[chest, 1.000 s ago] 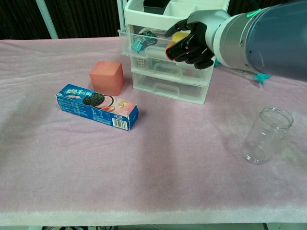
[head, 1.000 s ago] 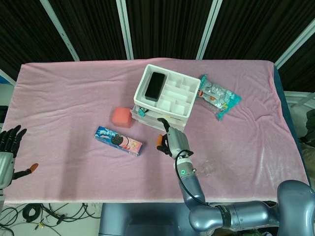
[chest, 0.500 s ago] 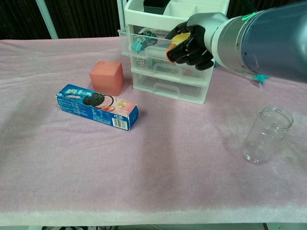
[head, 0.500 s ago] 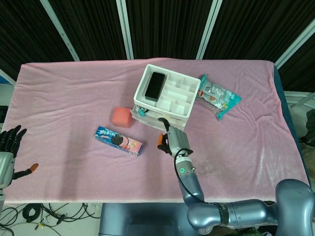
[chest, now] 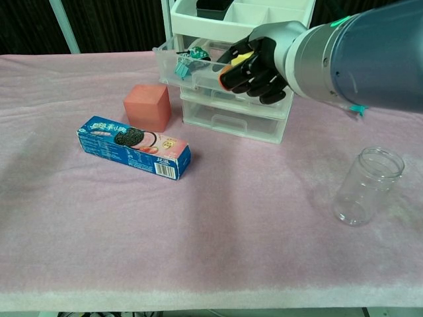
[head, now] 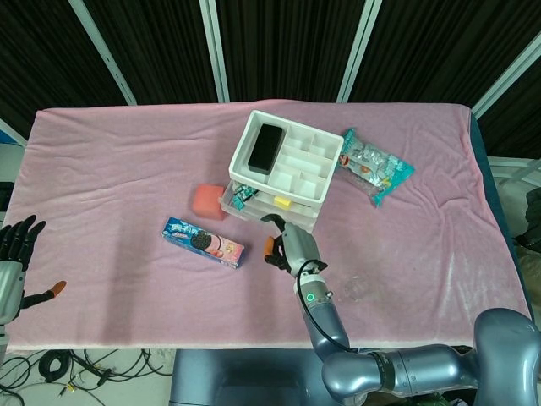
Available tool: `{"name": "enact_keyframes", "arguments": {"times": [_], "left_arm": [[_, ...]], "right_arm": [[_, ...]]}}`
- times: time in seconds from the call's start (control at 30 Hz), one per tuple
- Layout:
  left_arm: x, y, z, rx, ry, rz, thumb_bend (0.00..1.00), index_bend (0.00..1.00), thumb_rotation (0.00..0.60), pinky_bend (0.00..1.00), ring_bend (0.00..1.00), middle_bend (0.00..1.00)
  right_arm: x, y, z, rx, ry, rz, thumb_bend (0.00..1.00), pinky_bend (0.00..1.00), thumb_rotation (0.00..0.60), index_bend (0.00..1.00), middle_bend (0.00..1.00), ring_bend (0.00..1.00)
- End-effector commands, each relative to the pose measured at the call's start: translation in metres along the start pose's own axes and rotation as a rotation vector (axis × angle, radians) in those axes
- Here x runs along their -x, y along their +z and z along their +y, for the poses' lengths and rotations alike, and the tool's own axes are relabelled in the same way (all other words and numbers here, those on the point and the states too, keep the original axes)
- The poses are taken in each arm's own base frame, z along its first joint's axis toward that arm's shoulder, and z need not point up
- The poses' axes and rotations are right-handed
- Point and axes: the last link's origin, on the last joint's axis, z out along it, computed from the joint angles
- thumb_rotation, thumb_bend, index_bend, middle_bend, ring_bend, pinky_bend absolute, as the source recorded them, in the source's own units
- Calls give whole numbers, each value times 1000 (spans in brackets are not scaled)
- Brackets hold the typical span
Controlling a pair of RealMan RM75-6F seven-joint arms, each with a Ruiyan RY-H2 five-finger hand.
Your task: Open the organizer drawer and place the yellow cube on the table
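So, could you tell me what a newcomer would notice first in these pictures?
Most striking is the right hand at the organizer's pulled-out top drawer, fingers curled at its front edge. Left of the organizer sit a pink block and a blue cookie box; a clear jar stands at the right. The left hand waits open at the table's far left edge.
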Motion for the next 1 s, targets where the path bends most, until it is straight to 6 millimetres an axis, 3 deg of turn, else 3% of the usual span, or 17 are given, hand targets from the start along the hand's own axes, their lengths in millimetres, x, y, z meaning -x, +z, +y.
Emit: {"name": "enact_keyframes", "arguments": {"times": [0.03, 0.37, 0.77, 0.87, 1.0], "left_arm": [[0, 0, 0, 1, 1, 1, 0, 0, 600, 0, 0, 0], [0, 0, 1, 4, 1, 4, 0, 0, 600, 0, 0, 0], [0, 0, 0, 6, 2, 5, 0, 0, 600, 0, 0, 0], [0, 0, 0, 6, 2, 3, 0, 0, 600, 0, 0, 0], [0, 0, 0, 5, 2, 4, 0, 0, 600, 0, 0, 0]], "right_arm": [[1, -5, -1, -7, 2, -15, 705, 994, 600, 288, 918, 983], [9, -24, 0, -14, 7, -105, 704, 995, 600, 288, 917, 984], [12, -32, 0, -21, 5, -152, 695, 995, 600, 289, 918, 983], [10, -34, -7, -60, 16, -138, 654, 995, 600, 278, 917, 984], [6, -36, -17, -112, 8, -113, 512, 995, 600, 229, 918, 984]]}}
